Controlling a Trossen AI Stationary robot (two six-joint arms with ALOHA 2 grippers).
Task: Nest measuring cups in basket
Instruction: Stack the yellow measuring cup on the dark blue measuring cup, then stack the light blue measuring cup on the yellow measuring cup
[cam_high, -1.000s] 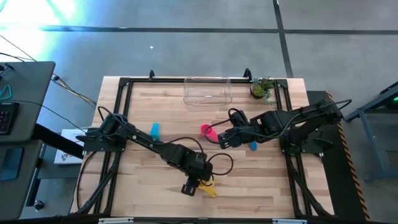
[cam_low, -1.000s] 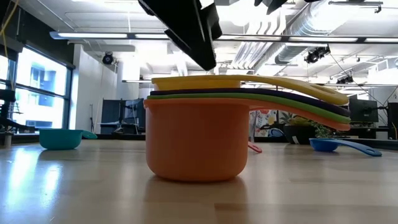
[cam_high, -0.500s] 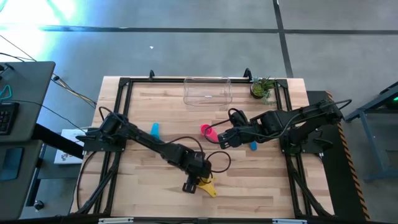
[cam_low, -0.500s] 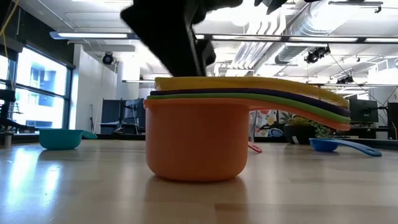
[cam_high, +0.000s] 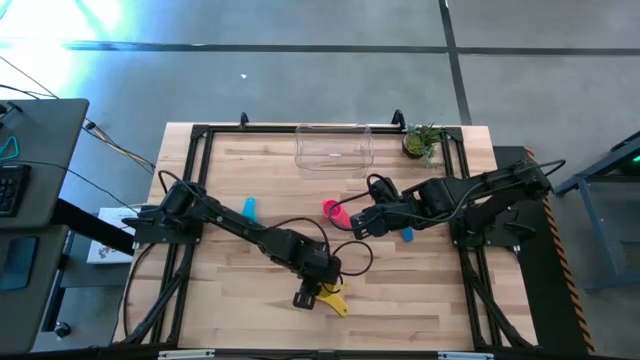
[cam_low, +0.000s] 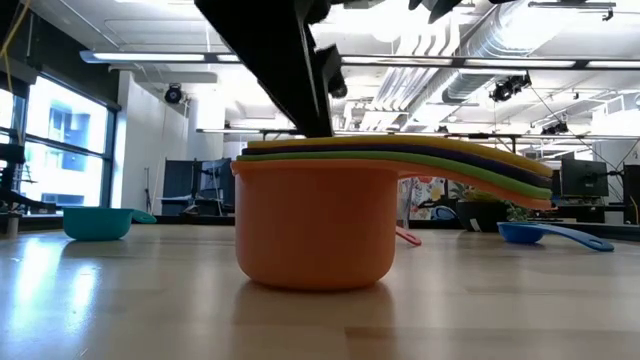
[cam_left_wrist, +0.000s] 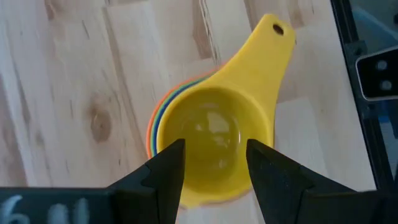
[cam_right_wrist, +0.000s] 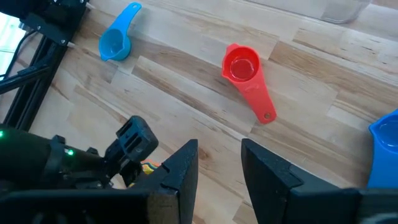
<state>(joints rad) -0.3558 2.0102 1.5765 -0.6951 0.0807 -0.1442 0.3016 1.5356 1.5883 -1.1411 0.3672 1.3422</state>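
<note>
A stack of nested measuring cups stands near the table's front edge: an orange cup at the bottom, then green and purple ones, and a yellow cup on top, its handle pointing toward the right front. My left gripper is open over the yellow cup's bowl, pointing steeply down. My right gripper hangs open above the table's right middle with nothing between its fingers. A teal cup, a pink-red cup and a blue cup lie loose on the table. The clear basket stands at the far edge. My left gripper comes down on the yellow cup from above, slanting, with its fingers apart. In the low view a fingertip reaches the cup's rim. The wrist view shows both tips over the bowl's near side. The cup sits level, nested in the stack on the table.
A small potted plant stands at the far right corner beside the basket. Black frame rails run along the table's sides. Bare wood lies between the stack and the loose cups.
My left gripper has come down a little onto the stack. The yellow cup, which stood proud of the purple one, has sunk deeper into the stack, and its handle now lies lower on the others. The right arm has kept still.
</note>
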